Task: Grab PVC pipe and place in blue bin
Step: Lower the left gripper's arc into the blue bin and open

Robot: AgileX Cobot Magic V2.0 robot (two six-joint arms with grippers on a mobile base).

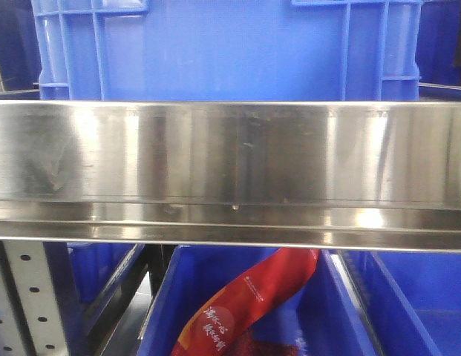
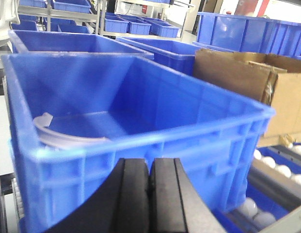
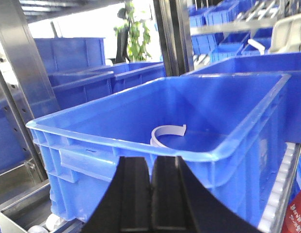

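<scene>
A large blue bin [image 2: 155, 138] fills the left wrist view, and its near rim [image 3: 121, 143] crosses the right wrist view. On its floor lies a white curved PVC pipe piece [image 2: 58, 136], seen as an open ring [image 3: 165, 132] from the right side. My left gripper [image 2: 150, 167] is shut with nothing in it, just outside the bin's near wall and below the rim. My right gripper [image 3: 151, 167] is also shut and empty, outside the opposite wall. In the front view only the bin's side [image 1: 230, 52] shows above a steel rail; neither gripper appears there.
A steel shelf rail [image 1: 230, 156] spans the front view, with a red bag [image 1: 245, 304] in a lower blue bin. A cardboard box [image 2: 252, 82] and white balls [image 2: 281, 170] sit right of the bin. A steel upright [image 3: 24, 73] and more blue bins stand around.
</scene>
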